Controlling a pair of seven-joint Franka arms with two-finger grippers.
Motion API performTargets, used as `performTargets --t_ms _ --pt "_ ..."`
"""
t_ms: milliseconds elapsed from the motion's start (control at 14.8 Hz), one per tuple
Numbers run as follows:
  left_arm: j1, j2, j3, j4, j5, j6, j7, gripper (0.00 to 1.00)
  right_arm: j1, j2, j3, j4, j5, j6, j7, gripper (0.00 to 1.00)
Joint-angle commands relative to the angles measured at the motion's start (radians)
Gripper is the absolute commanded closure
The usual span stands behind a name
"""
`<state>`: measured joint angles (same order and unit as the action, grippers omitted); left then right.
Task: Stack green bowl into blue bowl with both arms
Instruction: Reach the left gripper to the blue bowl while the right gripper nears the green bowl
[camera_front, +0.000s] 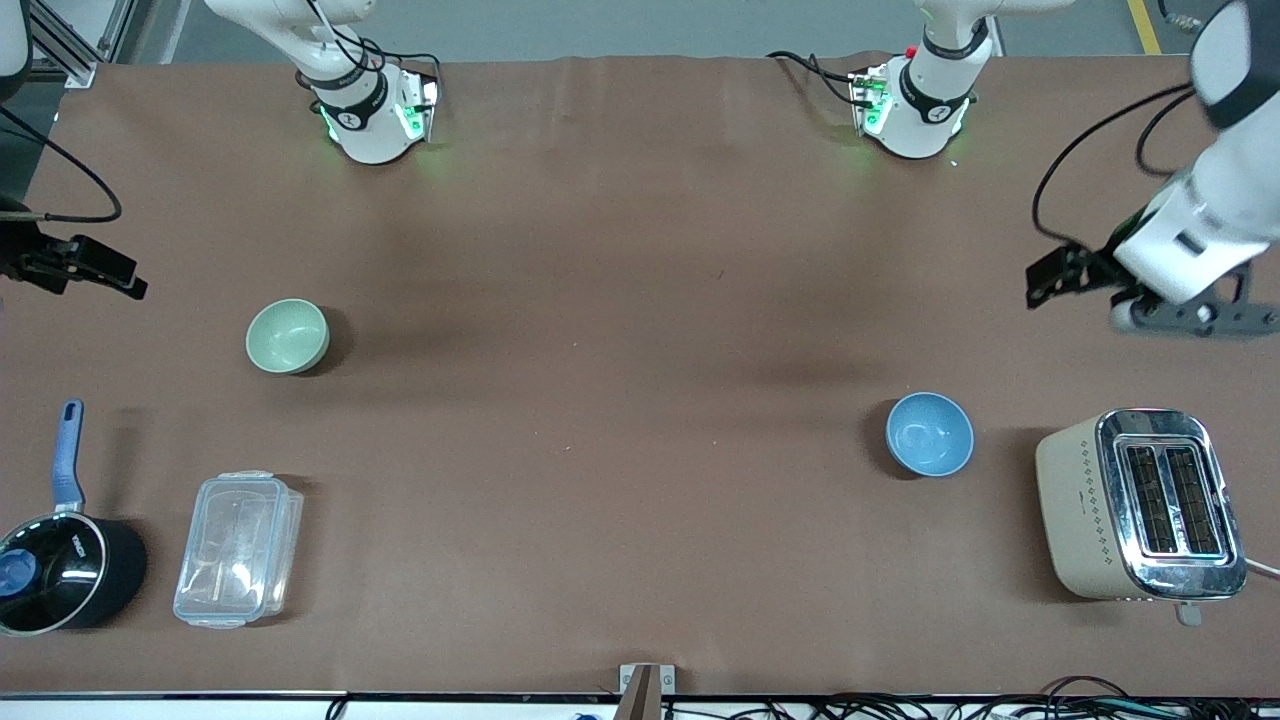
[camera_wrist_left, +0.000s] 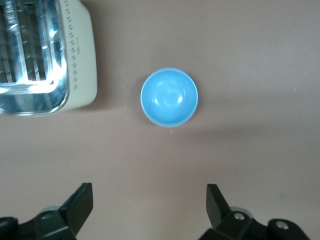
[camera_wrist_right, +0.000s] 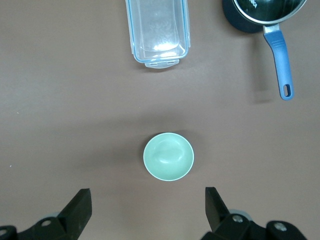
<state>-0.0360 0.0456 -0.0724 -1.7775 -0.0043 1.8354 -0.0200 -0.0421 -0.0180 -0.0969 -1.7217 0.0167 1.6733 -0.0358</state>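
Green bowl (camera_front: 288, 336) mid-left of front frame, alone on table (camera_front: 620, 400); blue bowl (camera_front: 929, 433) lower right, nr toaster (camera_front: 1140, 505); well apart. Left gripper (camera_wrist_left: 150, 210) up at right edge, fingers spread, holding nothing; right gripper (camera_wrist_right: 148, 212) at left edge, same. Pan (camera_front: 60, 560) + clear box (camera_front: 238, 548) lower left.
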Motion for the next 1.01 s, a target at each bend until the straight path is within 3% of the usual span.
performTargets --t_ms 0,338,608,946 --pt "0.002 -0.004 0.000 -0.184 0.013 0.233 -0.001 0.00 -0.035 0.003 0.006 -0.074 -0.001 0.074 -0.027 0.00" --pt "0.013 0.157 0.000 -0.269 0.045 0.497 0.002 0.00 -0.102 0.030 0.006 -0.280 0.000 0.343 -0.157 0.00" --pt "0.045 0.282 -0.001 -0.272 0.078 0.651 0.002 0.01 -0.185 0.160 0.009 -0.322 0.003 0.442 -0.323 0.01" --pt "0.045 0.413 0.000 -0.269 0.076 0.823 -0.005 0.28 -0.202 0.279 0.009 -0.360 0.072 0.486 -0.363 0.02"
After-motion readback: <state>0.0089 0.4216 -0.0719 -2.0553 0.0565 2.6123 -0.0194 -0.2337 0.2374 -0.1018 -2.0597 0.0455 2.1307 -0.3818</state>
